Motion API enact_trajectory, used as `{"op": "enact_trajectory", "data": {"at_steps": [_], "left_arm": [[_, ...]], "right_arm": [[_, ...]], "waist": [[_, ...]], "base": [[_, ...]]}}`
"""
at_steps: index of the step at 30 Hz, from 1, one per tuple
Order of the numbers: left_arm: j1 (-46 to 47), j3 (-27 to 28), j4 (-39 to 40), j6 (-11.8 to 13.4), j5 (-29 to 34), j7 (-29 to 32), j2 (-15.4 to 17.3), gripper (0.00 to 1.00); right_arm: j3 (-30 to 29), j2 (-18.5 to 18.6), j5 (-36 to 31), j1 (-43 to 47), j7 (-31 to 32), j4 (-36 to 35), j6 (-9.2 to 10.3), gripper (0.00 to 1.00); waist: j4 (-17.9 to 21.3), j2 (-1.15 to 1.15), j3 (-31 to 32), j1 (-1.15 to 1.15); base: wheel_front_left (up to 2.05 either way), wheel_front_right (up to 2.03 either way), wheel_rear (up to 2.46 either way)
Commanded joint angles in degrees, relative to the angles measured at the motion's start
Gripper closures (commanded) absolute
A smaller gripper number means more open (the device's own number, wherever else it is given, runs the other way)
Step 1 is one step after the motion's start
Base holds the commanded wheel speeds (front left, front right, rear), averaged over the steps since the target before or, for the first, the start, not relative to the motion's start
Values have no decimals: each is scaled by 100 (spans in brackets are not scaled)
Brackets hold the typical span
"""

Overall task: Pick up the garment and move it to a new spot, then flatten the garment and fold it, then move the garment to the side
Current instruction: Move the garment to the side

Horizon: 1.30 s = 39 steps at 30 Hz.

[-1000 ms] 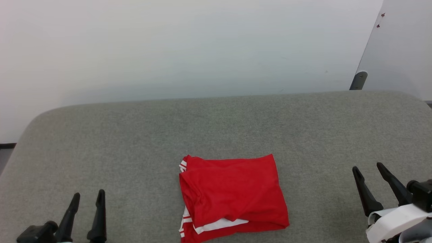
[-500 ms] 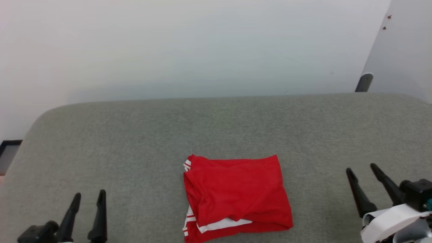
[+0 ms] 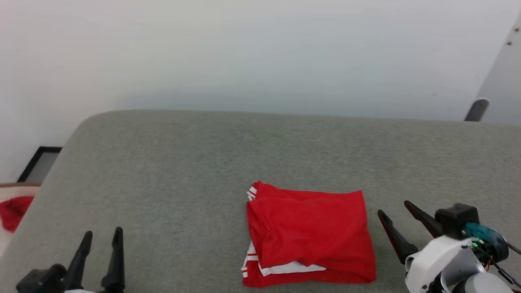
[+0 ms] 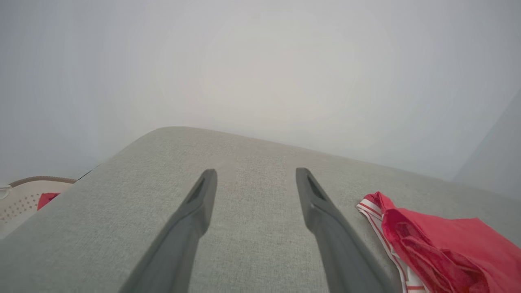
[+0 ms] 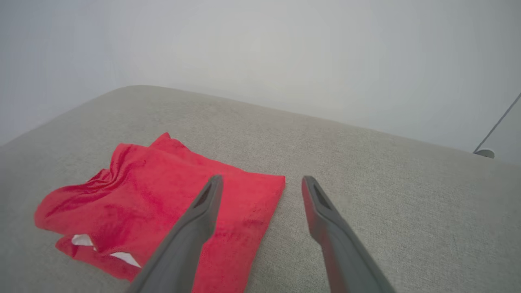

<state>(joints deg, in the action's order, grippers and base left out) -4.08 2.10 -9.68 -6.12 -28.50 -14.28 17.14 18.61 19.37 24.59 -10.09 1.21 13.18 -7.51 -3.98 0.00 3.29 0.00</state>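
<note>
One folded garment [image 3: 309, 236], two empty grippers.
Item: red shorts with white striped trim, folded into a rough rectangle, lying on the grey fabric-covered surface [image 3: 183, 162] near its front edge, right of centre in the head view. Right gripper [image 3: 393, 207]: fingers spread wide, just beside the garment's right edge. Left gripper [image 3: 103, 232]: fingers spread, well apart at lower left. Cream perforated basket [image 4: 20, 197] with red cloth [image 3: 14, 209] past the surface's left end.

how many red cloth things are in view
2: the garment lies folded on the grey surface; a red cloth sits in the cream basket off its left edge, partly hidden.
</note>
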Motion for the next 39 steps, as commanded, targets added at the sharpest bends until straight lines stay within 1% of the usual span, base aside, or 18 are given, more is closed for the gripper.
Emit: {"op": "enact_trajectory", "data": {"at_steps": [1,4,9,16,17,23,30,32,33,34,36,39], "left_arm": [[9,-28,18,-7,-12,12,4,0],[35,-76,3,-6,-19,24,-20,0],[96,-180,-32,-9,-5,40,-60,0],[245,-305,-83,-27,-42,36,-128,0],[245,-305,-83,-27,-42,36,-128,0],[493,-416,-155,-41,-69,9,-193,0],[775,-547,-305,-78,-78,-26,-269,0],[827,-572,-353,-87,-88,-39,-284,0],[850,-576,-374,-87,-92,-40,-288,0],[862,-577,-395,-87,-98,-48,-292,0],[872,-573,-436,-92,-111,-60,-304,0],[881,-547,-479,-101,-130,-72,-312,0]], "right_arm": [[17,-7,50,-138,158,108,4,0],[39,-15,31,-285,498,275,4,0],[-64,-58,39,-464,1249,576,4,0],[-259,-119,50,-610,2225,755,4,0],[-259,-119,50,-610,2225,755,4,0],[-223,-212,85,-783,2923,934,4,0],[-209,-377,116,-1143,3274,1355,4,0],[-89,-379,108,-1217,3403,1520,4,0],[-3,-380,153,-1245,3444,1558,4,62],[59,-380,201,-1267,3473,1592,4,100],[227,-313,280,-1319,3548,1618,2,100],[264,-170,418,-1440,3499,1617,4,100]], "waist": [[-187,0,-49,0],[-311,0,-88,0],[-473,0,-171,0],[-630,0,-434,0],[-630,0,-434,0],[-741,0,-773,0],[-859,0,-1065,0],[-881,0,-1101,0],[-889,0,-1113,0],[-893,0,-1119,0],[-895,0,-1129,0],[-879,0,-1122,0]], "base": [[0,0,0],[0,0,0],[0,0,0],[0,0,0],[0,0,0],[0,0,0],[0,0,0],[0,0,0],[0,0,0],[0,0,0],[0,0,0],[0,0,0]]}}
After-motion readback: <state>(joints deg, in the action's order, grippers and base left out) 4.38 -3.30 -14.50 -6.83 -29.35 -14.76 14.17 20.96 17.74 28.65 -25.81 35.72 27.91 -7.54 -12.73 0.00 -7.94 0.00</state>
